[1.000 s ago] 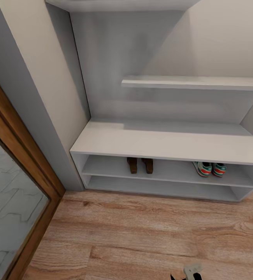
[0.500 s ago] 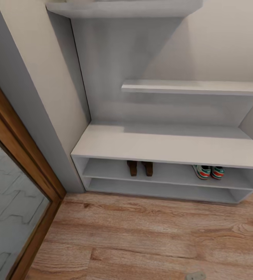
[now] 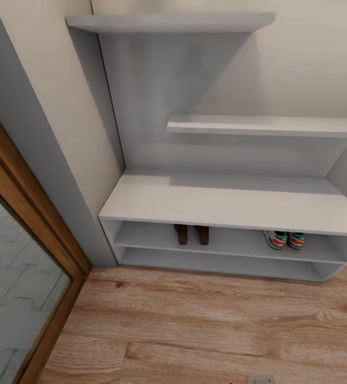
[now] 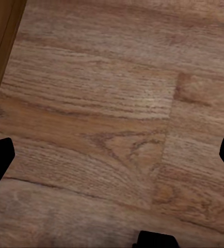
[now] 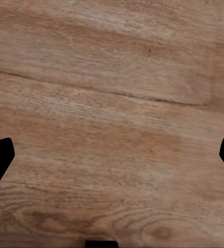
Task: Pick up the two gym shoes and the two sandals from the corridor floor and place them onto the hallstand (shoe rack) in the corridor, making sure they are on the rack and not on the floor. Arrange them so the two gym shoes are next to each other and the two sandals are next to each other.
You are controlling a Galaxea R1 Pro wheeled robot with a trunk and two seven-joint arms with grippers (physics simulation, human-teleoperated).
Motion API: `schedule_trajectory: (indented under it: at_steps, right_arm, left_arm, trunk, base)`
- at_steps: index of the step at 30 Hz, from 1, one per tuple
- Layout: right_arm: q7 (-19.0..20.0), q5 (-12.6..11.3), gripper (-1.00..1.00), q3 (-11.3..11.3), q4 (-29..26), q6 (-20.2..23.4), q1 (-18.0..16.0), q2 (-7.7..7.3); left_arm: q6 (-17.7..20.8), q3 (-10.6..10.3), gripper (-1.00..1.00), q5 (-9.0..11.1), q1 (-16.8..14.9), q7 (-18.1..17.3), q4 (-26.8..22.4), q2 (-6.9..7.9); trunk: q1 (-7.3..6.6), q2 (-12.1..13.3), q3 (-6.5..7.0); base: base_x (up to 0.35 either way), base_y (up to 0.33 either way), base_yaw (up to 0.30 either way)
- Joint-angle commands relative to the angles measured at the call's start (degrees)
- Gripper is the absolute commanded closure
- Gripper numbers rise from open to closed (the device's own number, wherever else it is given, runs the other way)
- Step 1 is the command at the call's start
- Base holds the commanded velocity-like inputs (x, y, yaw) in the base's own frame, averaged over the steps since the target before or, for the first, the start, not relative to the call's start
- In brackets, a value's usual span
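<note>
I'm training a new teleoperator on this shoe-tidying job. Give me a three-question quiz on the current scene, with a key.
1. True or false: the two sandals lie on the corridor floor.
2. Which shelf slot of the hallstand holds the two gym shoes? A) upper slot B) lower slot C) broad top
3. Fill in: in both wrist views, the left gripper and right gripper hang open over bare ____.

Key: 1 false, they sit side by side in the upper slot; 2 A; 3 floor.
</note>
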Motion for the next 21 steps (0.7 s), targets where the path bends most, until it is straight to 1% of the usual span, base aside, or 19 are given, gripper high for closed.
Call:
schedule_trajectory:
  at_steps: [1,9,21]
  right_arm:
    - [-0.4,-0.2,-1.0,0.5,0.1,-0.1,0.0,0.04]
    - [-0.5,-0.2,-1.0,0.5,0.1,0.0,0.1,0.14]
    - [-0.5,-0.1,-1.0,0.5,0.1,0.0,0.1,0.15]
  left_arm:
    - [-0.1,0.4,-1.0,0.2,0.0,-0.6,0.1,-0.02]
    - [-0.1,0.3,-1.0,0.1,0.0,-0.7,0.1,-0.48]
    - [-0.1,0.2,-1.0,0.1,0.0,-0.7,0.1,-0.59]
  trunk:
    - [-0.23,0.4,0.15]
    - [-1.99,3.6,1.58]
    - [-4.63,8.4,3.74]
  base:
    - [0.0,0.0,0.0]
    - [0.0,0.0,0.0]
    - [0.0,0.0,0.0]
